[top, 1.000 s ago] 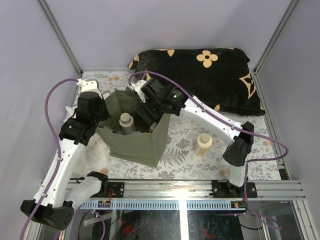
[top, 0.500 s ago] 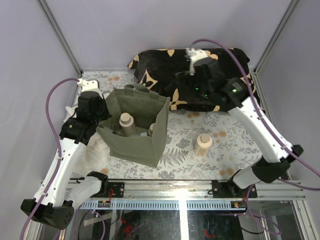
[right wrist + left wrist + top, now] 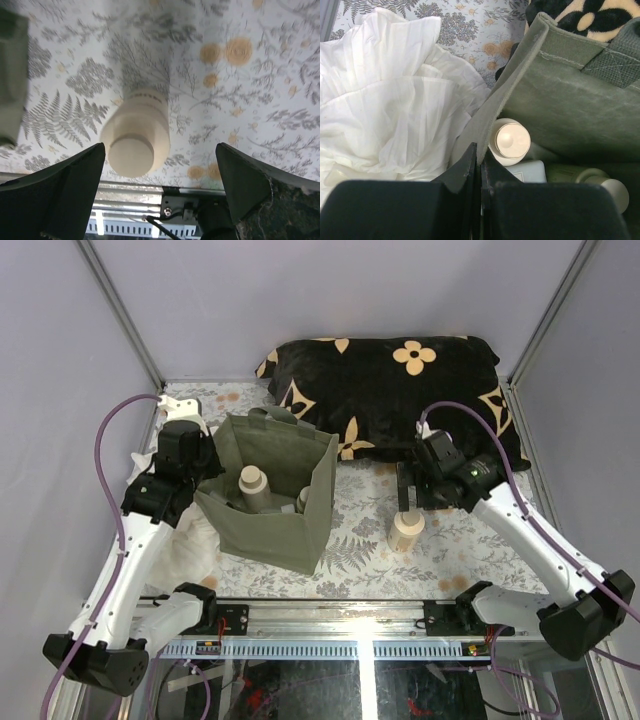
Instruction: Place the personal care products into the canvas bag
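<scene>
The olive-green canvas bag [image 3: 268,522] stands open at the left of the table. My left gripper [image 3: 203,477] is shut on its left wall, and the fabric rim [image 3: 517,85] runs down between the black jaws of this gripper [image 3: 478,156]. Inside the bag one beige bottle [image 3: 250,481] [image 3: 509,141] stands upright and a second bottle [image 3: 303,498] leans beside it. A third beige bottle [image 3: 406,528] [image 3: 136,134] stands on the patterned table. My right gripper [image 3: 408,492] [image 3: 160,147] hovers open just above it, touching nothing.
A black cushion [image 3: 400,390] with tan flowers lies along the back. A crumpled white cloth [image 3: 182,540] [image 3: 385,110] sits left of the bag. The metal rail [image 3: 370,622] runs along the near edge, and purple walls close in the sides.
My right arm lifted out of the bag, swung up over the cushion and came down over the standing bottle with its jaws opened wide. A second bottle now shows in the bag. The left arm held still.
</scene>
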You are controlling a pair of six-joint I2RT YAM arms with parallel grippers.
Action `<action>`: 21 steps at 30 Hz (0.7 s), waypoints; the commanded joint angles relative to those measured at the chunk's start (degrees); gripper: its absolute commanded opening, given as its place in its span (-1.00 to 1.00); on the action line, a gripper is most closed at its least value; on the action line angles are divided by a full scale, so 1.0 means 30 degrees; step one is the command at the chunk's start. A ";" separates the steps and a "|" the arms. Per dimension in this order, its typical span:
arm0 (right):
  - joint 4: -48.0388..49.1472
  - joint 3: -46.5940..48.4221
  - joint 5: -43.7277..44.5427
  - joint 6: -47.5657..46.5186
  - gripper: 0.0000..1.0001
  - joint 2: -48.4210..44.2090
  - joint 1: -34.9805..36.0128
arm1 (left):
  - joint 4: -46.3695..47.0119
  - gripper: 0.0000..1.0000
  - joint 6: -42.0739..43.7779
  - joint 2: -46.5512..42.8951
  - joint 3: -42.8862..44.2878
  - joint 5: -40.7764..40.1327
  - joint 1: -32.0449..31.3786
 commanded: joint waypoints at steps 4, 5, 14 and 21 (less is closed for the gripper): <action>0.1675 -0.2406 -0.1787 0.1295 0.98 -0.1430 -0.0005 | 0.1442 -1.00 0.0198 0.0350 0.0339 0.0814 0.0036; 0.1835 -0.2511 -0.1973 0.1313 0.98 -0.1373 -0.0001 | 0.1439 -1.00 0.0178 0.0351 0.0356 0.0797 0.0050; 0.2992 -0.3487 -0.2947 0.0808 0.99 -0.0420 -0.0001 | 0.1431 -1.00 0.0094 0.0231 0.0267 0.0526 0.0038; 0.3429 -0.4676 -0.3586 0.0144 0.99 0.1031 0.0002 | 0.1448 -1.00 0.0087 0.0340 0.0301 0.0387 0.0022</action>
